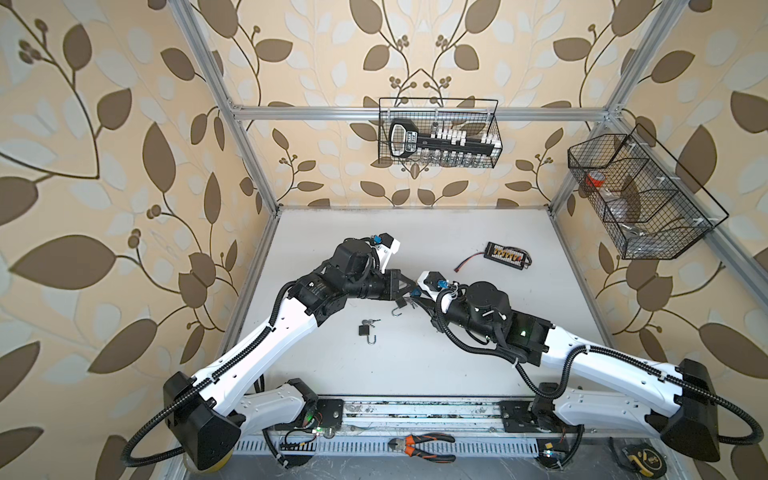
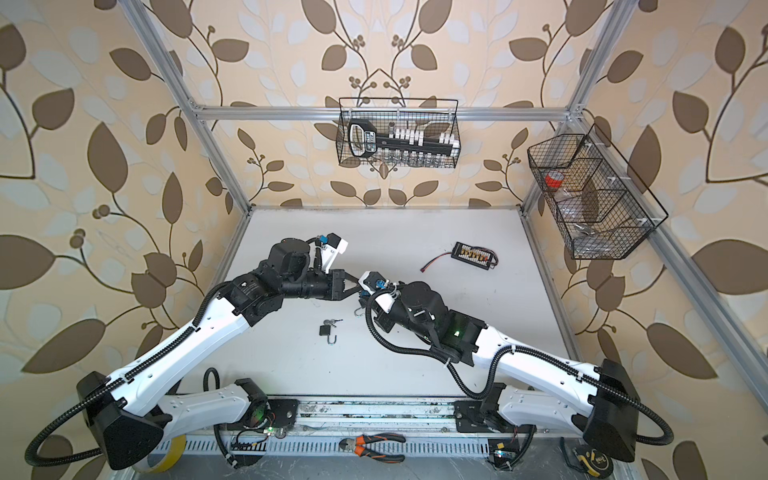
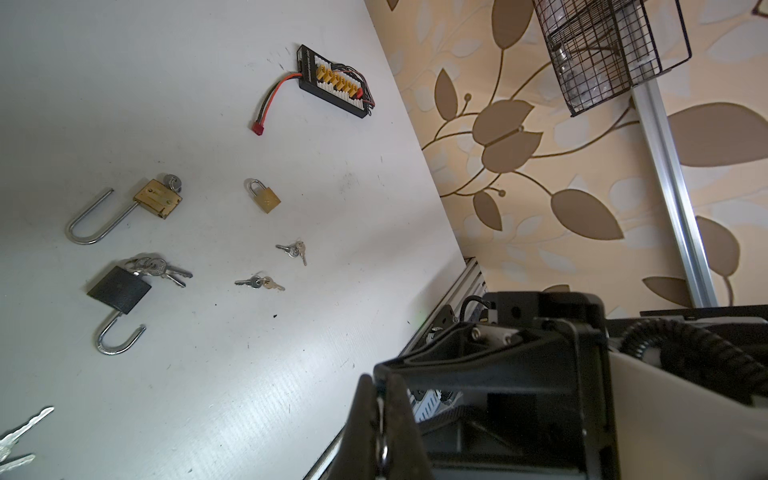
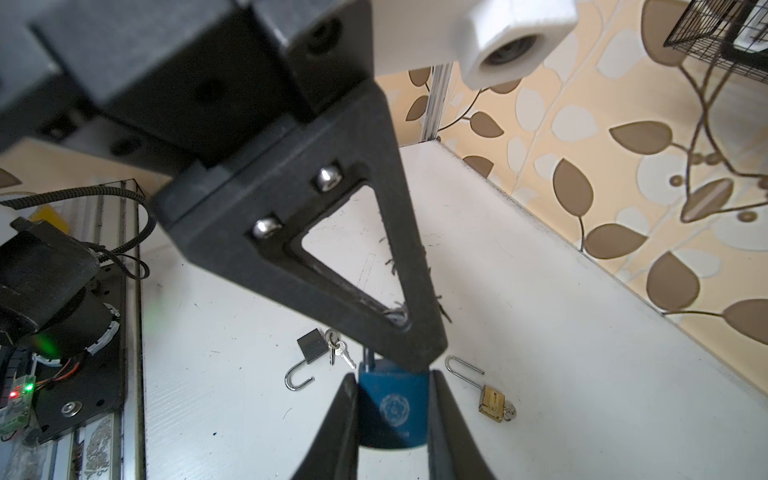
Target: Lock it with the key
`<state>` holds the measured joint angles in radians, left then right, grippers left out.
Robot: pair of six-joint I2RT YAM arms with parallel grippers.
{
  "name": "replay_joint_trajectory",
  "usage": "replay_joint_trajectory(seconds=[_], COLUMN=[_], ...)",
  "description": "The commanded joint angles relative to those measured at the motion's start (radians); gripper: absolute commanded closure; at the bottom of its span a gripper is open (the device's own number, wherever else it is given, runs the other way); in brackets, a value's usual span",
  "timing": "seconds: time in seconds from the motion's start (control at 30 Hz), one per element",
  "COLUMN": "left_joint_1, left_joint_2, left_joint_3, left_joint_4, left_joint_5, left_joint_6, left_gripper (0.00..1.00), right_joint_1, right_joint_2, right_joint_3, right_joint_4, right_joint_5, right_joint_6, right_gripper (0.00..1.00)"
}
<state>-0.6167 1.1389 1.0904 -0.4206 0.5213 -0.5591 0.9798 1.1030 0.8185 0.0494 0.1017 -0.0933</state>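
We see blue padlock (image 4: 392, 409) near table middle, clamped between right gripper (image 4: 392, 376) fingers. Shackle hidden behind left gripper (image 4: 417, 353) tip. Left gripper clenched; whether it pinches key, we cannot tell. In both top views arms cover lock almost wholly. White scuffed table (image 1: 457, 365); black padlock (image 1: 365, 331) open, left of it. Leaf wallpaper (image 1: 104, 166); far wire basket (image 1: 440, 99), right wire basket (image 1: 648, 243) on walls.

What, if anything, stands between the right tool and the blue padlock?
Nothing visible does. In the right wrist view the blue padlock sits inside the right tool, whose fingers look pressed against its two sides. The shut left tool meets the padlock's top end, outside that gap.
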Motion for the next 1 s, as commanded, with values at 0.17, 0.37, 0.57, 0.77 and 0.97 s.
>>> replay_joint_trajectory(seconds=[0.17, 0.37, 0.57, 0.77, 0.97], left_joint_1=[-0.013, 0.011, 0.042, 0.077, 0.144], left_joint_2=[-0.064, -0.12, -0.147, -0.178, -0.218], left_joint_3=[-0.004, -0.024, -0.1, -0.173, -0.228], left_joint_4=[0.042, -0.104, -0.137, -0.126, -0.112], left_joint_5=[-0.081, -0.411, -0.496, -0.482, -0.416], left_joint_6=[-0.007, -0.019, -0.038, -0.066, -0.087], left_gripper=[0.45, 0.06, 0.01, 0.01, 0.01], right_joint_1=[-0.023, -0.175, -0.305, -0.367, -0.377], right_joint_2=[-0.001, 0.029, 0.234, 0.441, 0.604], right_joint_3=[-0.021, -0.08, 0.012, 0.113, 0.208], right_joint_4=[0.016, -0.017, -0.163, -0.223, -0.249], right_joint_5=[0.043, 0.014, -0.034, -0.05, -0.047], right_joint_6=[0.071, 0.193, 0.209, 0.182, 0.155], right_gripper=[1.0, 1.0, 1.0, 1.0, 1.0])
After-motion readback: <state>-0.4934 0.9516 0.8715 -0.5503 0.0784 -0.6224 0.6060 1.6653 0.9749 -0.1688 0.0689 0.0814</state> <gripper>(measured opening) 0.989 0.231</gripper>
